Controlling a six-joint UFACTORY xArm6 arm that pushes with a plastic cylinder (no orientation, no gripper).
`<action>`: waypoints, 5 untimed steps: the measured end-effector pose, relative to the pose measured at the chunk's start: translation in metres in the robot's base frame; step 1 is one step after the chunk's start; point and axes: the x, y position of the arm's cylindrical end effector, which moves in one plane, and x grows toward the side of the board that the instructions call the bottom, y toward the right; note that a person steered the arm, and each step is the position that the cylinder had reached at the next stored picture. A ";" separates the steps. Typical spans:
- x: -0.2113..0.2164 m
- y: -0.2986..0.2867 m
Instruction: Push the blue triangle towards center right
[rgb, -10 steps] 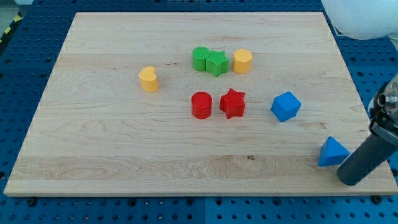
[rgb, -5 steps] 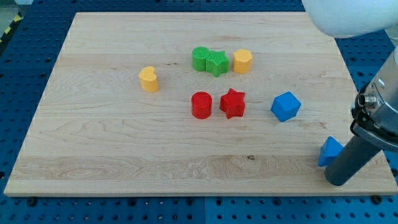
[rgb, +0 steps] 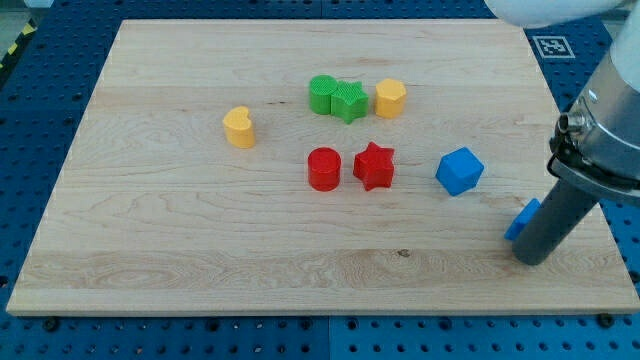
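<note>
While my tip (rgb: 533, 256) is pressing against the blue triangle (rgb: 522, 220) near the tabletop's (rgb: 150, 220) right edge, the rod is covering most of it. No hand is showing; the rod is holding nothing. At ten o'clock the blue cube (rgb: 460, 171) is sitting apart, bare wood lying between.

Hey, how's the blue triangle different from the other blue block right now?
The blue triangle is mostly hidden behind my rod, only a sliver showing; the blue cube is in full view. The triangle sits right against my tip, on the view's left of the rod; the cube stands apart, further up and to the view's left. The triangle lies near the board's right edge; the cube is closer to the red star. Both are the same blue.
</note>
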 end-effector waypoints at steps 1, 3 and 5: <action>-0.020 0.000; -0.068 0.009; -0.097 0.058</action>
